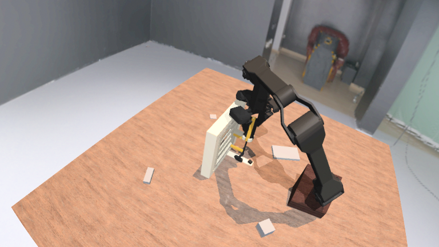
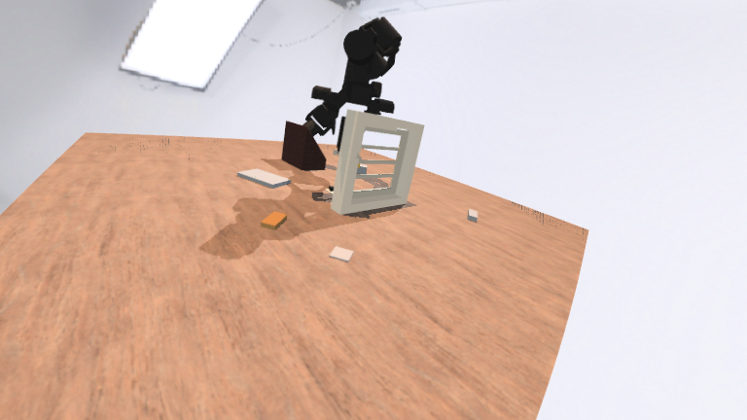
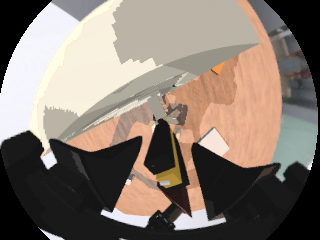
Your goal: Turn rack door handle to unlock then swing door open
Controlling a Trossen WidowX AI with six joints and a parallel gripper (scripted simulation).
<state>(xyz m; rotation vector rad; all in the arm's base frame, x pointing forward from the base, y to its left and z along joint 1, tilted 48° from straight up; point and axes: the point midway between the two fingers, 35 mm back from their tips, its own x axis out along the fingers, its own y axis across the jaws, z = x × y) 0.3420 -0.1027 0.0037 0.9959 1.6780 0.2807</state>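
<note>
Wooden table point(image 1: 106, 153) point(image 2: 385, 305), centre: yellow-and-black handle point(image 1: 252, 131) point(image 3: 161, 150) juts from frame point(image 1: 211, 140) point(image 2: 342, 173) point(image 3: 90, 65); gripper point(image 3: 167, 143) jaws part-wide, holding nothing; clearing away remains.

Grey walls point(image 1: 213, 14), pale floor point(image 1: 106, 79) — 1 red-backed chair point(image 1: 343, 37), 1 bright panel point(image 2: 195, 18)

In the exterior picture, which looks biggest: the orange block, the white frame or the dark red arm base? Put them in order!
1. White frame
2. Dark red arm base
3. Orange block
</note>
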